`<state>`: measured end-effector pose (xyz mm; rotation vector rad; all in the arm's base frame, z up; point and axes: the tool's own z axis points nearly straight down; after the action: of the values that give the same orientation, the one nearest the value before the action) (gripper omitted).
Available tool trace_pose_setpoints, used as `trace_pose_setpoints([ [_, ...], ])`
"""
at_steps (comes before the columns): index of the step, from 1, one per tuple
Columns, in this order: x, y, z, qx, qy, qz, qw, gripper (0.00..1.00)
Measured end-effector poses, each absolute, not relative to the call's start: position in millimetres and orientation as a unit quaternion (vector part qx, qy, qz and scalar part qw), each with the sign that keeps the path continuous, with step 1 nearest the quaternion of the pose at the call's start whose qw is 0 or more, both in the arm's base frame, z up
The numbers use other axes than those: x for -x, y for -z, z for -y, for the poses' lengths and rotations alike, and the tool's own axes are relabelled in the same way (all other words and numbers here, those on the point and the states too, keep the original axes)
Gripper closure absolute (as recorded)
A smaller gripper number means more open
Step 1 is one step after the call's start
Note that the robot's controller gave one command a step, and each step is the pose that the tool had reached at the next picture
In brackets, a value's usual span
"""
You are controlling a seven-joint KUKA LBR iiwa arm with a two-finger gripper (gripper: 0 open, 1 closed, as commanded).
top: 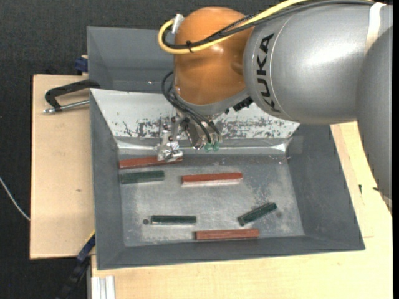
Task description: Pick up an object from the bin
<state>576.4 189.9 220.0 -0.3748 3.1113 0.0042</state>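
Observation:
My gripper [169, 151] hangs at the bin's back left, under the orange wrist cover, its metal fingertips right at the right end of a red-brown stick [140, 162] that lies along the back wall. Whether the fingers are round that stick I cannot make out. Just below it lies a dark green stick [142, 177]. A second red-brown stick [211, 179] lies flat near the middle, to the right of and below the gripper.
Toward the front lie a dark green stick [173, 219], a tilted dark green stick [257, 213] and a red-brown stick [226, 234] by the front wall. The arm and its orange cover overhang the bin's back right.

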Motion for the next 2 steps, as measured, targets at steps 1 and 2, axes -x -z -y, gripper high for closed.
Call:
trace_pose_setpoints([
  [1,-588.8,-168.2,-194.0,0.113,-0.001,-0.994,0.001,0.00],
  [2,-588.8,-168.3,-193.9,0.113,-0.001,-0.994,0.001,0.00],
])
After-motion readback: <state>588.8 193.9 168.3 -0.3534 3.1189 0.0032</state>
